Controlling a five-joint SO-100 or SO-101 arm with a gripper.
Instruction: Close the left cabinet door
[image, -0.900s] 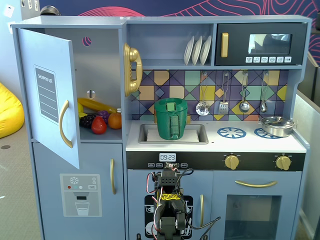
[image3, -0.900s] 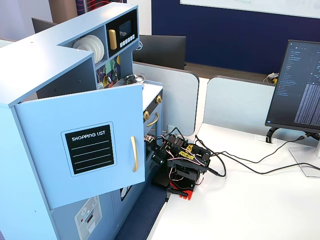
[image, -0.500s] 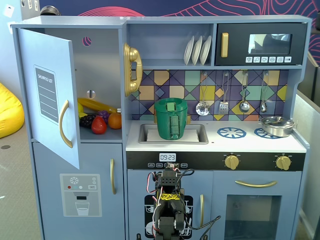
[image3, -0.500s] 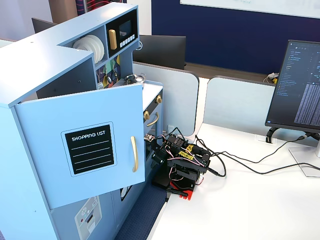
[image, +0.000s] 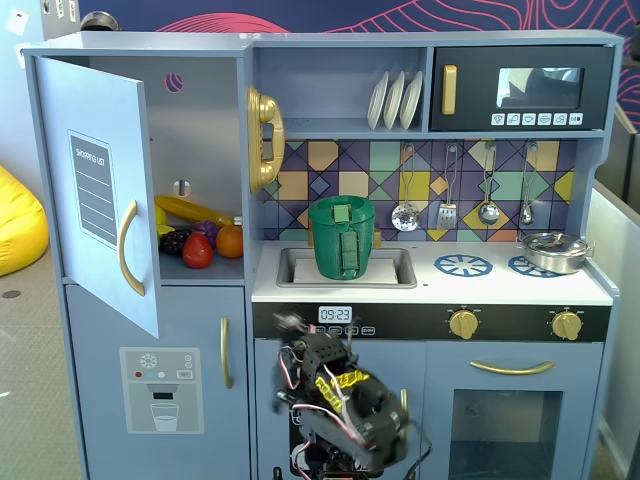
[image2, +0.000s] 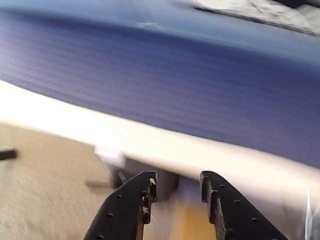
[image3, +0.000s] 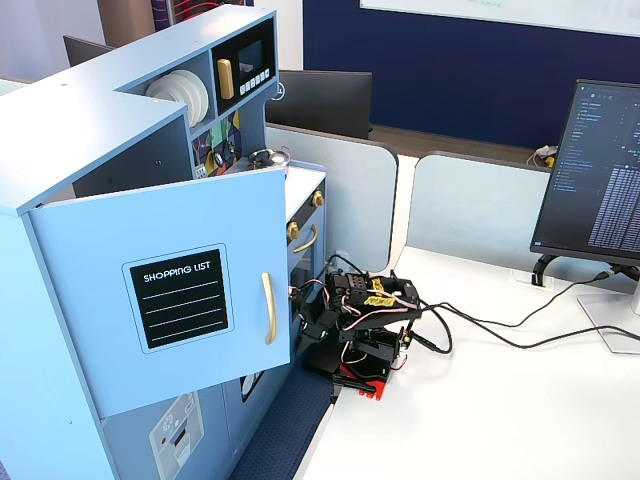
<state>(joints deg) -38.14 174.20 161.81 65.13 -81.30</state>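
Observation:
The left cabinet door (image: 95, 190) is light blue with a black "SHOPPING LIST" panel and a curved gold handle (image: 128, 248). It stands swung wide open at the top left of the toy kitchen. It also shows in the other fixed view (image3: 170, 300), with its handle (image3: 267, 308). The arm (image: 340, 400) sits folded low in front of the kitchen, below and to the right of the door and apart from it. In the wrist view my gripper (image2: 176, 182) is open and empty, with a clear gap between its black fingers (image2: 142, 192).
The open compartment holds toy fruit (image: 198, 240). Below it is the closed door with an ice-dispenser graphic (image: 160, 385). A green pot (image: 342, 235) sits in the sink. The arm (image3: 365, 320) stands on a white desk (image3: 480, 400) with cables and a monitor (image3: 600, 180).

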